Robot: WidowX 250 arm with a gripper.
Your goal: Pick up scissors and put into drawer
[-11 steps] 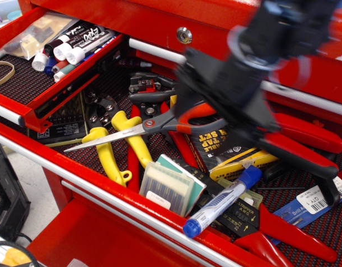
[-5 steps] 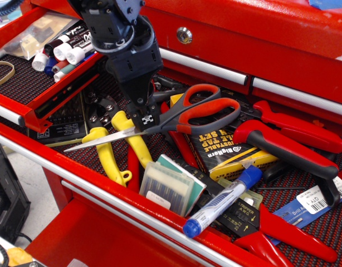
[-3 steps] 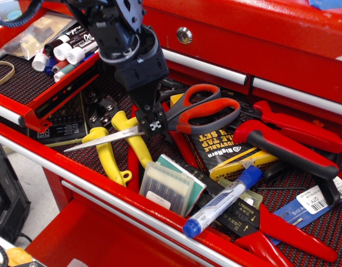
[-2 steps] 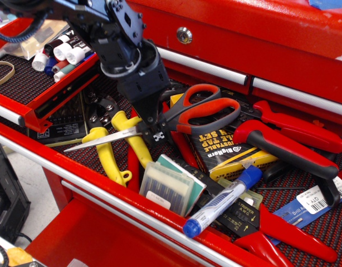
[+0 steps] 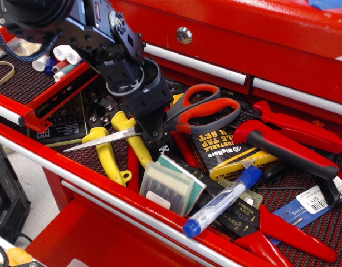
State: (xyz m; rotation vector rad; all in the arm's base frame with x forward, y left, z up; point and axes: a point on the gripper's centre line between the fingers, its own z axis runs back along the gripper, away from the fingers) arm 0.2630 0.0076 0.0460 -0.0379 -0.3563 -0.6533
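Note:
The scissors (image 5: 207, 108), with long silver blades and grey handles lined in red-orange, lie across the tools in the wide deep drawer, blade tip pointing left (image 5: 76, 147). My gripper (image 5: 158, 142) has come down on them at the pivot, its black fingers (image 5: 154, 125) straddling the blades where they meet the handles; the jaws look open and the scissors still rest on the pile. The pivot is hidden behind the fingers. The smaller shallow red drawer (image 5: 18, 83) with black dotted liner and red divider wall (image 5: 59, 88) stands open at the upper left.
Yellow-handled snips (image 5: 112, 149) lie under the blades. Red-handled pliers (image 5: 288, 143) lie to the right. A clear bit case (image 5: 168, 186), a blue-capped marker (image 5: 221, 203) and a black-and-yellow box (image 5: 226, 149) are close by. Markers (image 5: 65, 54) and a rubber band (image 5: 3, 72) lie in the shallow drawer.
My arm swung from the right across to the left, then came down and slightly right onto the scissors' pivot. The scissors have not moved.

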